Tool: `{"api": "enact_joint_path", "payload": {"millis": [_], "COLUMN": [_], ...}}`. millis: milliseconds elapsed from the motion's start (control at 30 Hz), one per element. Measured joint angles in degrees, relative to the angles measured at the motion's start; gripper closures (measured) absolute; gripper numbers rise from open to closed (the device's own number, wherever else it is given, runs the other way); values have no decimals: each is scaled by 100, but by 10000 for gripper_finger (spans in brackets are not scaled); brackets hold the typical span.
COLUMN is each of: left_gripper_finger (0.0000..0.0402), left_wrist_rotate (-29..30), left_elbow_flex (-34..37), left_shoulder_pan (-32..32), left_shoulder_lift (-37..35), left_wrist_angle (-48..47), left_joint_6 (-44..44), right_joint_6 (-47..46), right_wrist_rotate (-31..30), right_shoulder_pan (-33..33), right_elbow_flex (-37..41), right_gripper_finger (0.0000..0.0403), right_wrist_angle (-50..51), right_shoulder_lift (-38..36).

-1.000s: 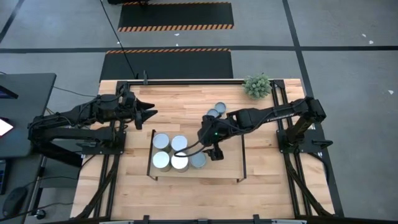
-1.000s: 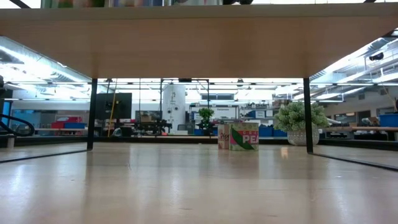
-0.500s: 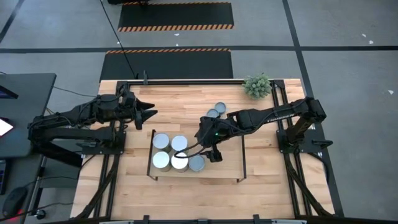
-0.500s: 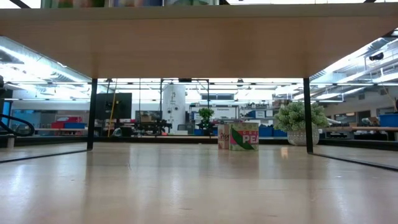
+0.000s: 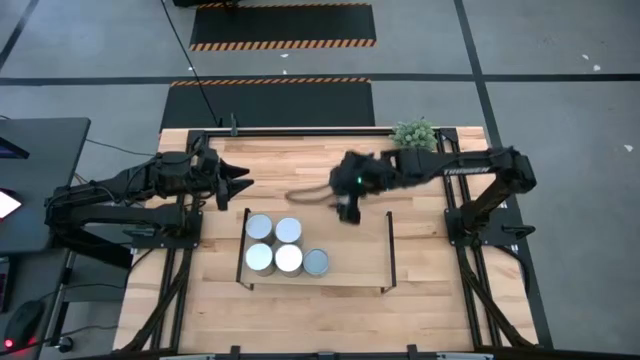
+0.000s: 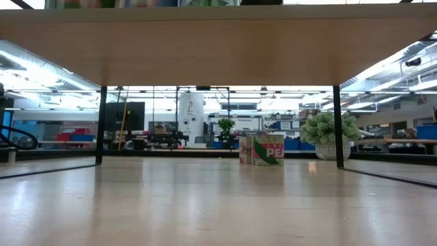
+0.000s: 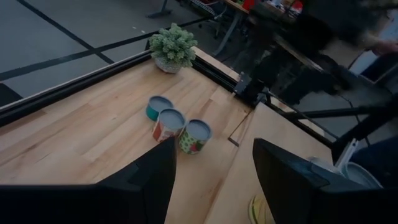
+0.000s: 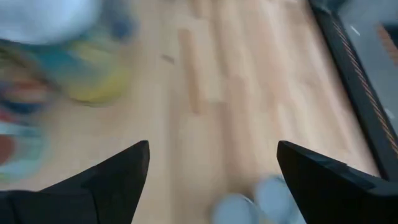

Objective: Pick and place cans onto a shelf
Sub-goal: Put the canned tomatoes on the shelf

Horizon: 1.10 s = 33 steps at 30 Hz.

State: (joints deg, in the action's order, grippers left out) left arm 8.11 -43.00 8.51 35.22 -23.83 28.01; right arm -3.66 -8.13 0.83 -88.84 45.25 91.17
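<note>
Several cans stand upright on the shelf: four pale ones in a square and a bluish one beside them. Three more cans stand on the tabletop toward the far edge; the low view also shows these labelled cans. My right gripper hovers open and empty above the table just beyond the shelf's far edge, close to those cans. In its wrist view the right gripper shows blurred cans ahead. My left gripper waits open and empty at the far left; its own view also shows the left gripper.
A small green plant stands at the table's far right corner. The shelf's thin black rails rise at its short sides. In the low view the shelf's underside spans the top. Bare shelf lies right of the cans.
My right gripper has left the bluish can on the shelf and swung up and toward the table's far edge, rolling a little, its fingers still open. The bluish can stays upright on the shelf.
</note>
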Motion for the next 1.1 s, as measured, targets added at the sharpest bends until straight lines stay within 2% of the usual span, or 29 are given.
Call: {"api": "enact_joint_path", "payload": {"millis": [133,233,500,700,833,933,1100], "left_gripper_finger": [182,182,182,182,182,182,182], "left_wrist_rotate": [-33,-32,124,226,571,781,993], "left_elbow_flex": [0,0,0,0,0,0,0], "left_shoulder_pan": [-1,0,0,0,0,0,0], "left_shoulder_lift": [2,0,4,8,46,68,149], "left_wrist_angle": [0,-2,-24,-25,-34,-37,-50], "left_joint_6": [-172,-186,-173,-179,-186,-186,-192], "right_joint_6": [133,214,136,43,-45,-47,84], "right_wrist_rotate": [56,240,595,802,1207,1265,1400], "right_shoulder_pan": [-386,-716,-1504,-1837,-2025,-2115,-2234], "right_elbow_flex": [57,385,1494,1539,1537,1515,1053], "right_gripper_finger": [54,55,55,55,55,55,51], "right_wrist_angle": [338,346,-294,-542,-836,-978,-782], "right_shoulder_lift": [-12,-70,-333,-24,192,363,917]}}
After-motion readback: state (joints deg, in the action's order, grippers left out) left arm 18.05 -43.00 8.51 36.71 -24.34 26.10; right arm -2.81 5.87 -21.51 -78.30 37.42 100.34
